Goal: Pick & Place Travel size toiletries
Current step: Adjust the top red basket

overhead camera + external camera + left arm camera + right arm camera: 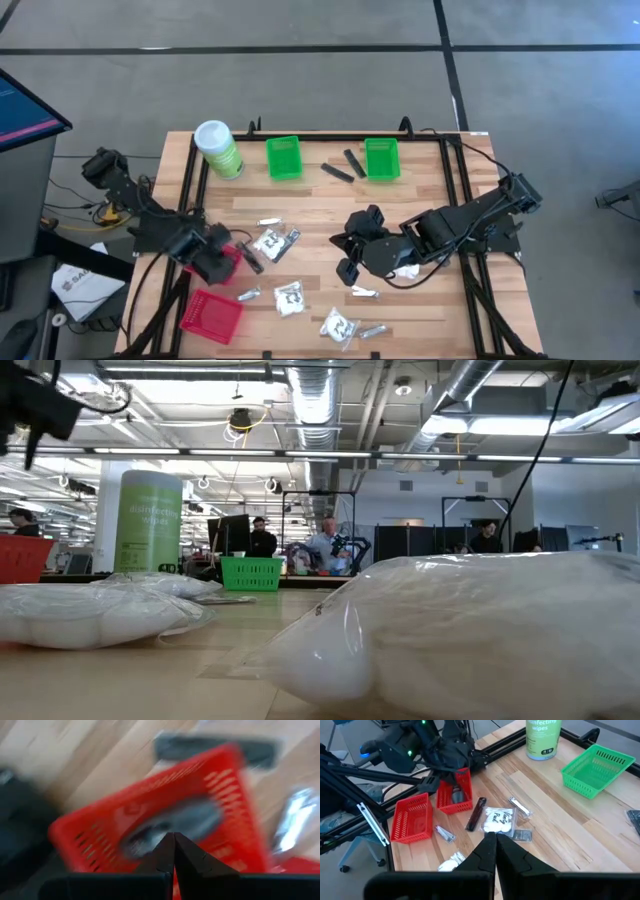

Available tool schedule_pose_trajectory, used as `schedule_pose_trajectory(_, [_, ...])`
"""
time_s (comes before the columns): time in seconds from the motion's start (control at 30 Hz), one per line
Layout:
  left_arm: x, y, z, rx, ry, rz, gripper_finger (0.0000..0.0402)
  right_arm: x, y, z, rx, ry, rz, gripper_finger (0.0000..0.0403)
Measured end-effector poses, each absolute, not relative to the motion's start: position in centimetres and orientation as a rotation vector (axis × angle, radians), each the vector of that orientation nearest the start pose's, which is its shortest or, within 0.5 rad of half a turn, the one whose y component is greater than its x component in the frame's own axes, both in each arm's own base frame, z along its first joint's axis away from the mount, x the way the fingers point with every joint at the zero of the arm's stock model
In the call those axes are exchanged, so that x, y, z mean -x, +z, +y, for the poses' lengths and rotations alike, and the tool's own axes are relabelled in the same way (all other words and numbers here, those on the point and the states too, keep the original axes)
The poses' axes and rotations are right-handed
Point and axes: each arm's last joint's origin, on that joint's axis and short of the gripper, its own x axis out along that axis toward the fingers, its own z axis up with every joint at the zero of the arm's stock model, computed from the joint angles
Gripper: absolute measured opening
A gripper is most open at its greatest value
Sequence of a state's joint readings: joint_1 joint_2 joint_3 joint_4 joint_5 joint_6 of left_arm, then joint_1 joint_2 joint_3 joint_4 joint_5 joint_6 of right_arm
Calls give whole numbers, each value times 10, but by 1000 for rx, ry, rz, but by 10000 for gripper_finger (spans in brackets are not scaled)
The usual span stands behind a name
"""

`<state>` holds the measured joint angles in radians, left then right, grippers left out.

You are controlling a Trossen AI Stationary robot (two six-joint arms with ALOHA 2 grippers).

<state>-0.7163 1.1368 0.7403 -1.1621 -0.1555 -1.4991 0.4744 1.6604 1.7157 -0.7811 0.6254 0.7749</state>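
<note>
Left gripper [174, 851], fingers together and empty, poised over a tilted red basket [150, 820] holding a dark oval piece [457, 796]. Right gripper [492, 851], also pressed together, above white packets [272, 243] scattered mid-table. Best opened first, then lowered squarely over 1 packet, clear of neighbouring silvery sachets [364, 292].

Two black jointed arms, black cables, slim dark tapered fingers [487, 851]

Grey floor [300, 25] (black lines), ceiling ducts [318, 400], strip lights [300, 455]
</note>
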Motion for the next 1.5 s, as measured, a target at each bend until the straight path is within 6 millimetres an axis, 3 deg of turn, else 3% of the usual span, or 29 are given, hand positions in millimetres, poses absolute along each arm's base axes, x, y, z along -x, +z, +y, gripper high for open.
schedule_pose_trajectory(0.4, [-122, 180, -125, 520, 785, 1559, 0, -322, 379, 147, -355, -361, 520, 0])
schedule_pose_trajectory(0.73, [-123, 165, -150, 603, 741, 1608, 0, -322, 380, 147, -356, -360, 519, 0])
schedule_pose_trajectory(1.03, [-128, 182, -168, 754, 731, 1539, 0, -322, 380, 148, -359, -357, 514, 0])
schedule_pose_trajectory(1.2, [-137, 197, -174, 790, 706, 1407, 0, -322, 380, 148, -360, -356, 512, 0])
schedule_pose_trajectory(1.37, [-155, 218, -192, 760, 468, 1281, 0, -322, 380, 148, -360, -356, 512, 0])
schedule_pose_trajectory(1.5, [-173, 218, -211, 649, 328, 1295, 0, -322, 380, 148, -360, -356, 512, 0])
